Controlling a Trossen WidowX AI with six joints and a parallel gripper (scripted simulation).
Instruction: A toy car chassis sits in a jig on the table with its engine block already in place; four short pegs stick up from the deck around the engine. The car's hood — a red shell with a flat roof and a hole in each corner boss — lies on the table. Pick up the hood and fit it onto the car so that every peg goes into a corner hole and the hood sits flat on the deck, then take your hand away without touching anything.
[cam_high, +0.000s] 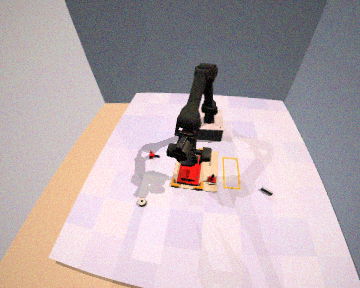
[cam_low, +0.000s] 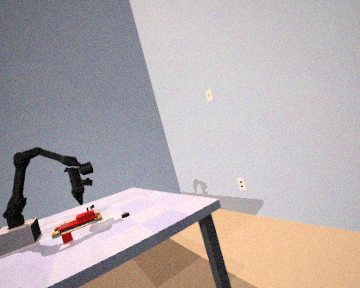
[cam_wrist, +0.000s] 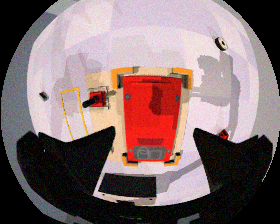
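Hand (cam_low: 80, 200) spread wide, pinching nothing, pointing straight down and hanging above the hood (cam_wrist: 150, 116). Arm (cam_high: 192, 107) arched forward from its base. Hood seated on the car (cam_high: 190, 184) in the jig on the surface (cam_high: 280, 235).

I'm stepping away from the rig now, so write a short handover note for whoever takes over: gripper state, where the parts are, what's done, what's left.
Gripper: open, nothing between the fingers, above the car and apart from it in the exterior view.
Hood: on the chassis in the jig, squared up in the wrist view. Pegs are hidden, so full seating cannot be confirmed.
Done: hood picked up, placed and let go.
Left: back the arm away without touching anything; check that the hood sits flat.
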